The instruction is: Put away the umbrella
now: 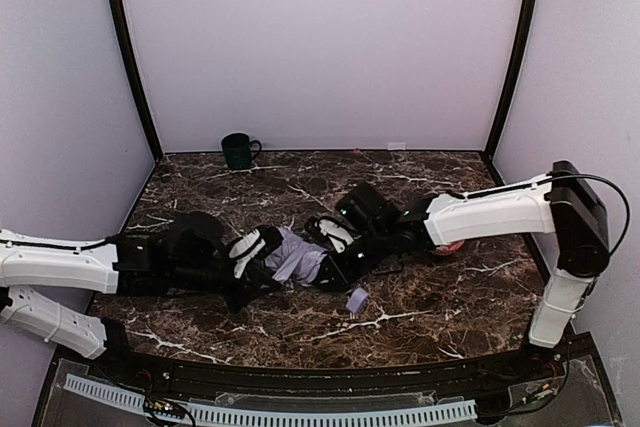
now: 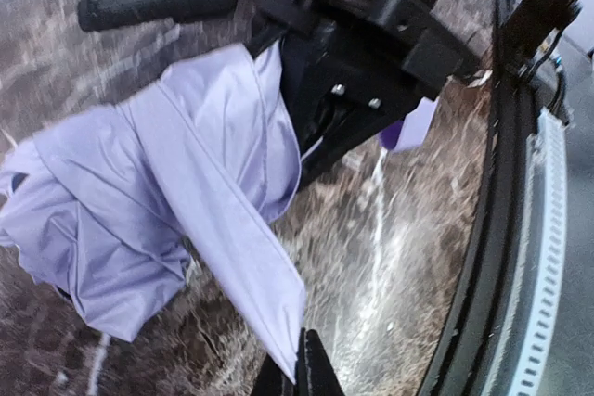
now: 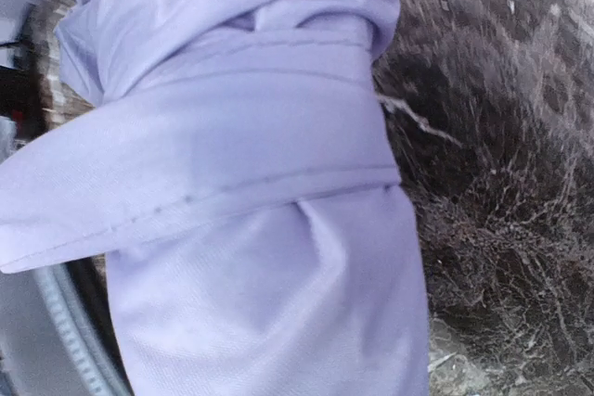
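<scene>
top external view has the umbrella (image 1: 295, 259) held up over the middle of the dark marble table (image 1: 420, 317), sandwiched between the two arms. left gripper (image 1: 252, 255) is clenched, and in its wrist view a long fold of canopy runs right down into the tips, so i'd say it's pinching fabric. right gripper (image 1: 335, 247) sits right at the bundle's right side, but i can't tell if it's closed on anything because its own camera is just full of cloth.

my worry: the fabric looks thin, smooth and slippery. it's pale lavender over a black lining, all loose pleats and stitched hems. pull on one flap only and the bundle probably unrolls instead of tightening, or the cloth slides out of the pinch.
</scene>
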